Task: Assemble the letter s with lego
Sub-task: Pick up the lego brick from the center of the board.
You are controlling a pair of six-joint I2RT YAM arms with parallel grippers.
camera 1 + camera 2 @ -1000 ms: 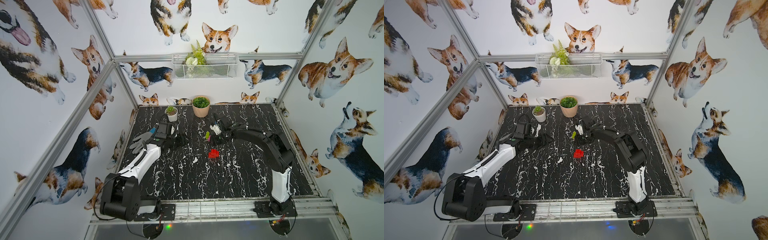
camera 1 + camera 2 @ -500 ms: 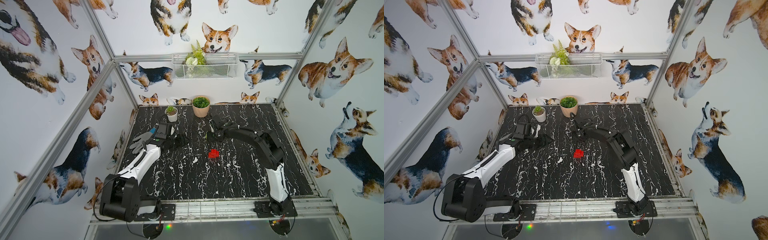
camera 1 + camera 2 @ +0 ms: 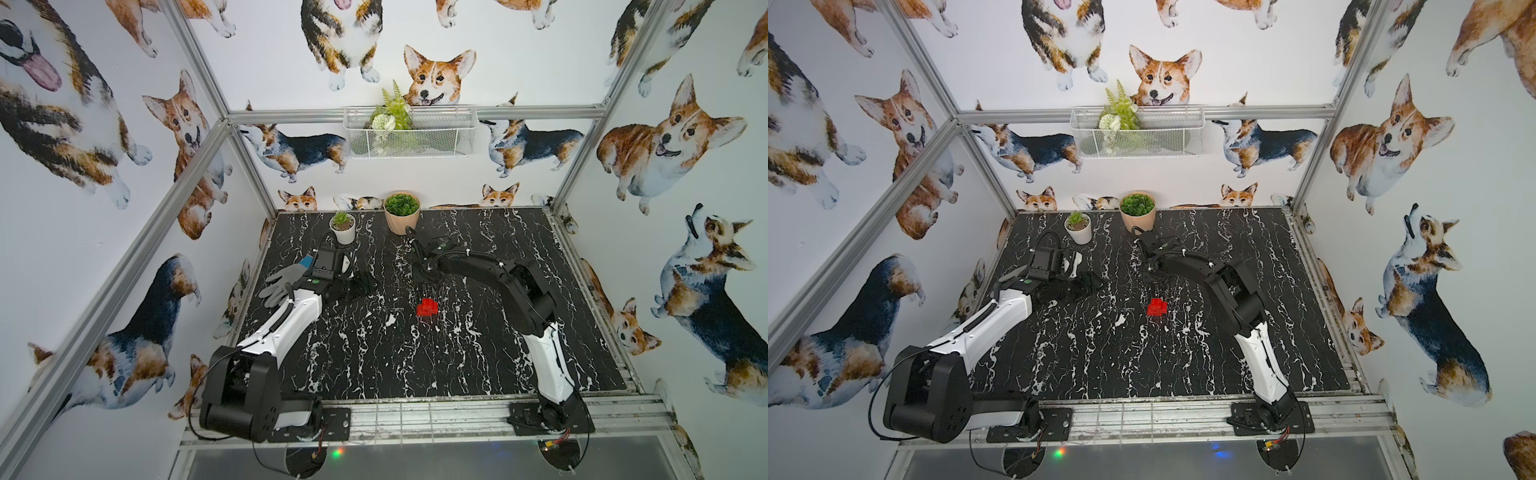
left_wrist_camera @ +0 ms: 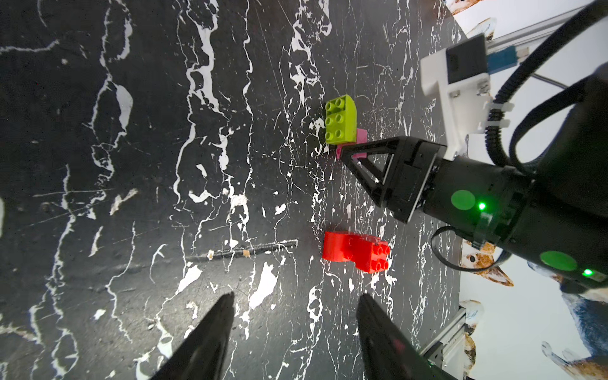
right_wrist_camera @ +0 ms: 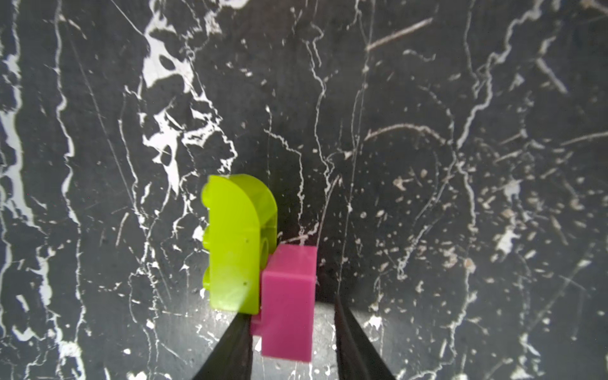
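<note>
As the right arm swings in over the far middle of the table (image 3: 374, 365), the green brick (image 5: 233, 243) and pink brick (image 5: 289, 279), plain to see from above a second ago, vanish under its wrist. The right gripper (image 5: 289, 307) is narrowing fast around the pink one: one finger is on the seam between the two, the other just shy of the pink face, so it is astride but not yet pinching, I'd say. That pair is joined and lies on its side, studs toward the left arm, so a lift should carry both. The red bricks (image 3: 427, 307) haven't budged; they sit in a clump nearer us, a little way from the pair, with bare marble between, so the S is still in two pieces. The left gripper (image 4: 295, 296) hasn't moved either, fingers about half spread, nothing in them, aimed at the bricks from the left. Watch the terracotta pot (image 3: 401, 216) just behind the right wrist; the white pot (image 3: 343, 232) stands further left. A grey glove (image 3: 282, 282) lies on the table beside the left arm, clear of the work.
</note>
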